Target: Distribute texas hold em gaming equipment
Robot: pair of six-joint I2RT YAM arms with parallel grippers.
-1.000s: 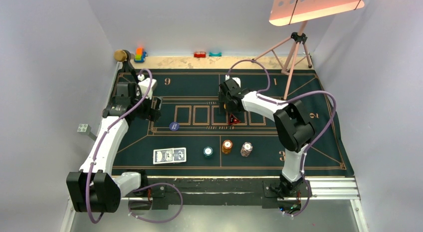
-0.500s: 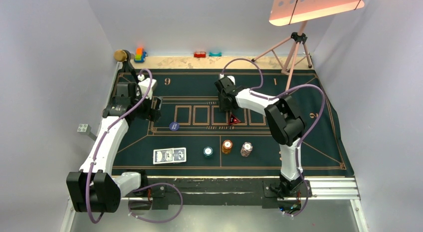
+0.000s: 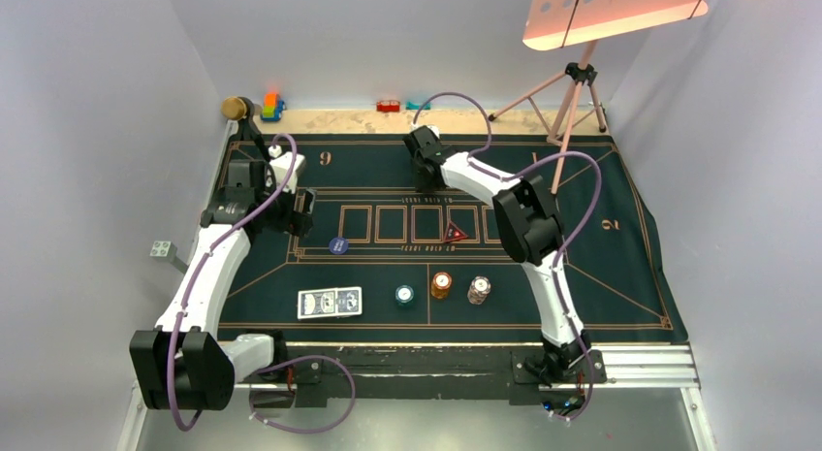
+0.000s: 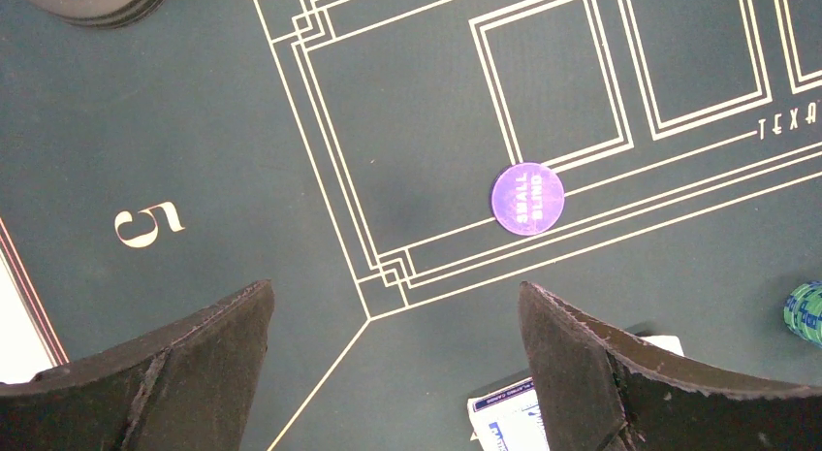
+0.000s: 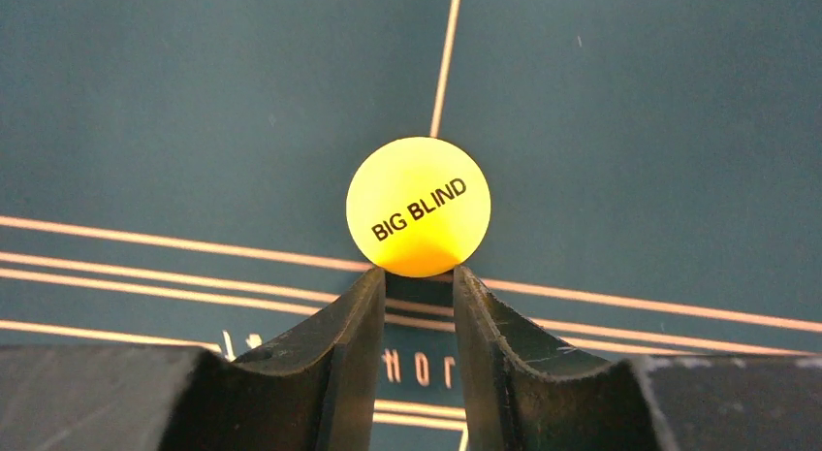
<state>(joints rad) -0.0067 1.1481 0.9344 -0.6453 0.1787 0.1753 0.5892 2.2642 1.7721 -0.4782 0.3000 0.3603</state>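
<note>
Grey booth, green mat (image 3: 388, 160). Button (image 5: 418, 207) on mat's far strip, astride gold line. Right gripper (image 5: 419, 273) narrow, tips at button's near rim; pinched or not, cannot tell. Likely step: siting big blind. Next: straight lift, no drag. Far mat edge close, blocks (image 3: 388, 106) beyond, tripod (image 3: 580, 75) right. Left gripper (image 4: 395, 296) wide, near small-blind chip (image 4: 527, 199).

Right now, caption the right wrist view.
Right gripper at the edge of a yellow Big Blind button, green felt behind.
</note>
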